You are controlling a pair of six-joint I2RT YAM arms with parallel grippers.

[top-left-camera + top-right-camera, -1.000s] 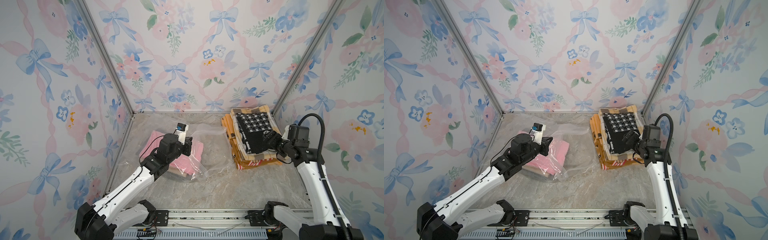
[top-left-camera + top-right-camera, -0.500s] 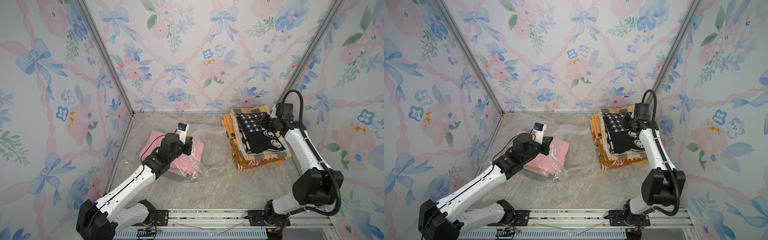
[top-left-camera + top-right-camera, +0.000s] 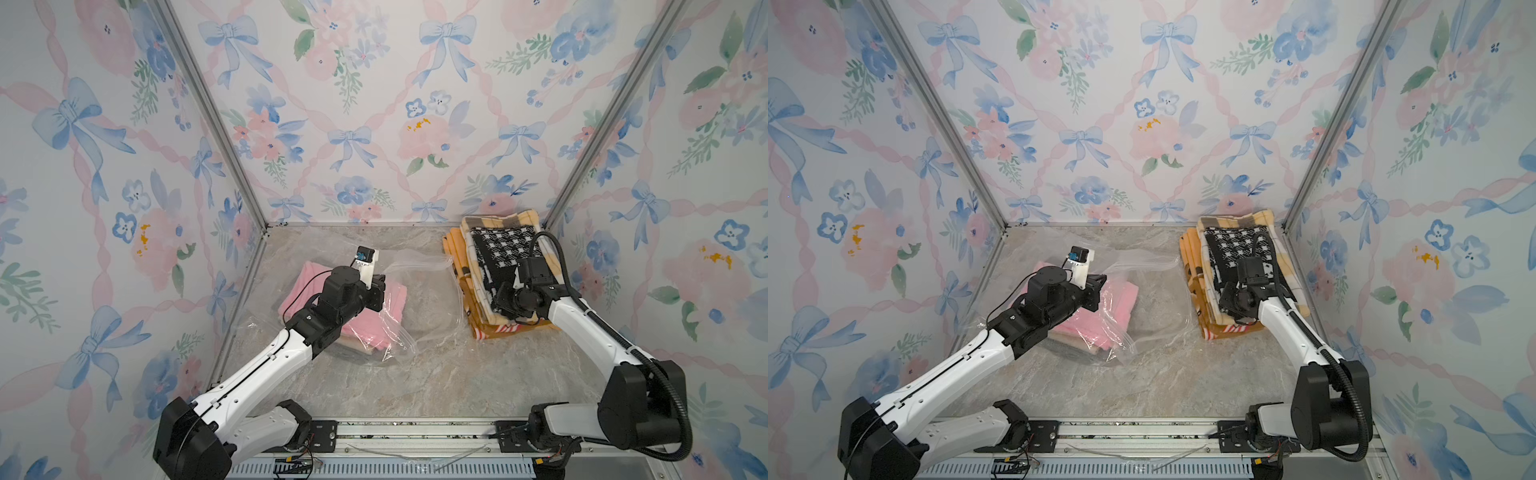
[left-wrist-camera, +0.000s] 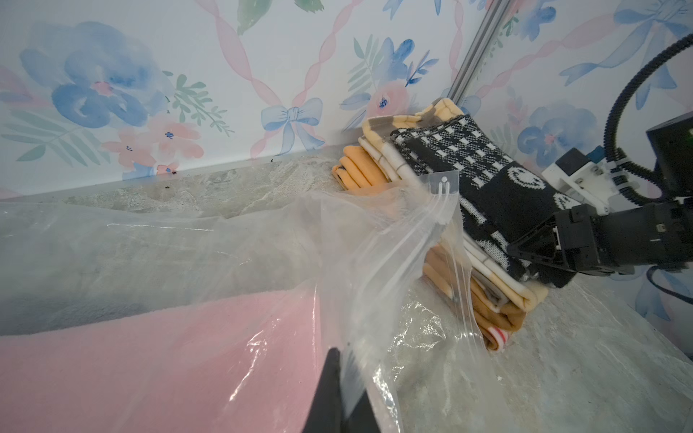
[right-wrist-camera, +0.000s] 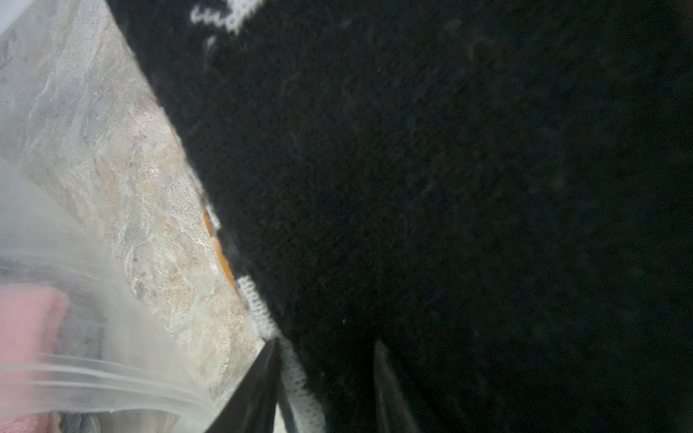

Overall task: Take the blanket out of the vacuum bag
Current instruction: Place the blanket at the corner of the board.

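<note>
Left gripper (image 4: 343,378): clamped on transparent crinkly plastic vacuum bag (image 4: 375,240) | folded pink blanket (image 4: 150,356): enclosed within | right gripper (image 5: 326,341): part open at black-and-white knitted blanket (image 5: 450,187).

There is one clear plastic bag (image 3: 419,266), and there are two robot arms, a left arm (image 3: 266,365) and a right arm (image 3: 590,328). Inside the bag lies one pink blanket (image 3: 397,297), with what may be a second, beige blanket (image 3: 365,349) under it. The pile (image 3: 478,291) nearby holds at least three: a black-and-white blanket (image 3: 505,249), a cream checked blanket (image 3: 525,218) and an orange blanket (image 3: 455,249).
</note>
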